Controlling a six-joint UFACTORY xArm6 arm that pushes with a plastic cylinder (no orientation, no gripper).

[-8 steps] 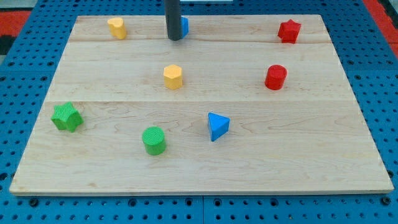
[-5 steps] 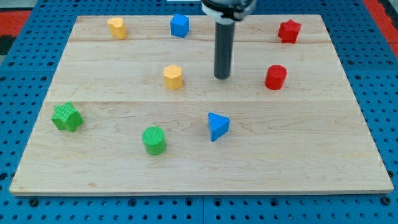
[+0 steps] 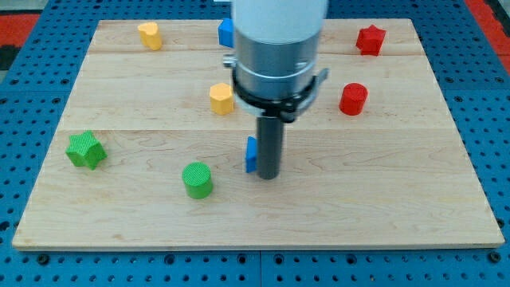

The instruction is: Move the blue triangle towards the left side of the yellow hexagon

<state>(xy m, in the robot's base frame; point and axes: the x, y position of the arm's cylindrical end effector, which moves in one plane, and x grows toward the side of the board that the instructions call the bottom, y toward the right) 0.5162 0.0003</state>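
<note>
The blue triangle (image 3: 251, 154) lies low in the middle of the wooden board (image 3: 398, 175), mostly hidden behind my rod. My tip (image 3: 269, 176) is down on the board against the triangle's right side. The yellow hexagon (image 3: 221, 98) stands above and to the left of the triangle, just left of the arm's grey body. Only the triangle's left sliver shows.
A green cylinder (image 3: 197, 179) stands left of the triangle, a green star (image 3: 85, 150) at the far left. A red cylinder (image 3: 353, 99) and a red star (image 3: 370, 39) are at the right. A yellow block (image 3: 149, 35) and a blue block (image 3: 225, 33) sit along the top.
My rod moved from the view's top down to the lower middle, reaching the blue triangle's right side. The triangle has shifted a little to the left.
</note>
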